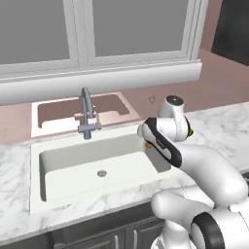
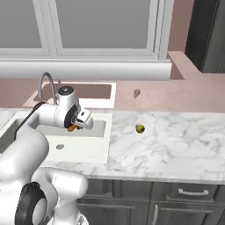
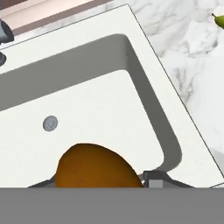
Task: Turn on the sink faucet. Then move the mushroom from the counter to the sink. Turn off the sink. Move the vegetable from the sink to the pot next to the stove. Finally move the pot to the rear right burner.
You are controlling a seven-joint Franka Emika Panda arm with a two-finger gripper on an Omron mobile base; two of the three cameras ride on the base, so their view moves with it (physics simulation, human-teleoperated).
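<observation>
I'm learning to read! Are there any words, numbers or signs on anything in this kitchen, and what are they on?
None: there is no writing to read in these pictures.
The sink, the faucet, the marble counter and the cabinet fronts below carry no words, numbers or signs.
The orange-brown mushroom in the gripper has no label.

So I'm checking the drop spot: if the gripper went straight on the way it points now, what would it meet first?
Most likely the white floor of the sink basin, right of the drain. The gripper holds the orange-brown mushroom and looks down into the basin; nothing else seems to lie between, though depth is hard to judge.
</observation>
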